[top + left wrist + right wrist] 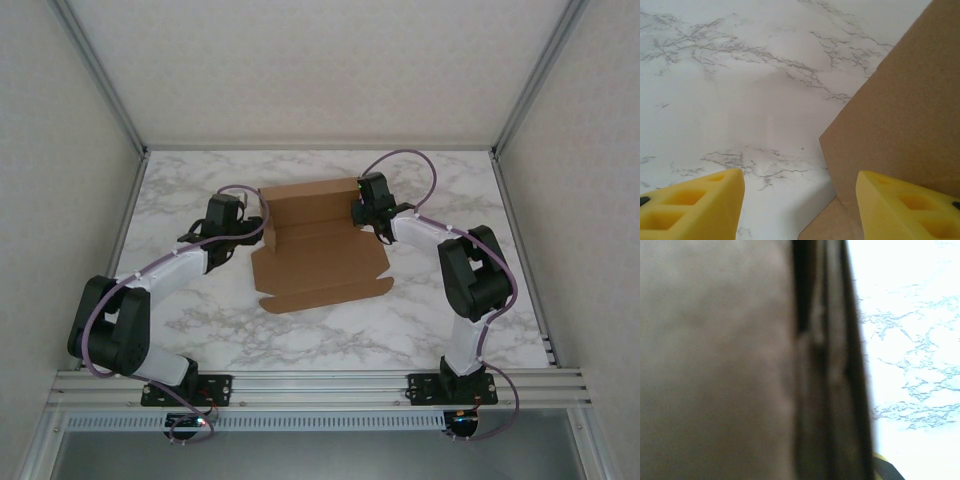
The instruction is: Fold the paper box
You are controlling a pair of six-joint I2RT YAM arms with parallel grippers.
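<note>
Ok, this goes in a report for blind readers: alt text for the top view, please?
A half-folded brown cardboard box lies on a white marble table, its far wall raised. The left gripper is at the box's left edge, the right gripper at its far right corner.

Looks onto the paper box (715,360) from very close, blurred brown across the left and middle. Shows a dark vertical slit (799,285) near the top, with layered cardboard edges running top to bottom just right of it. Catches the white, grey-veined marble table (910,340) on the right, and a sliver of yellow fingertip (881,458) just beside the cardboard's edge at the bottom.
</note>
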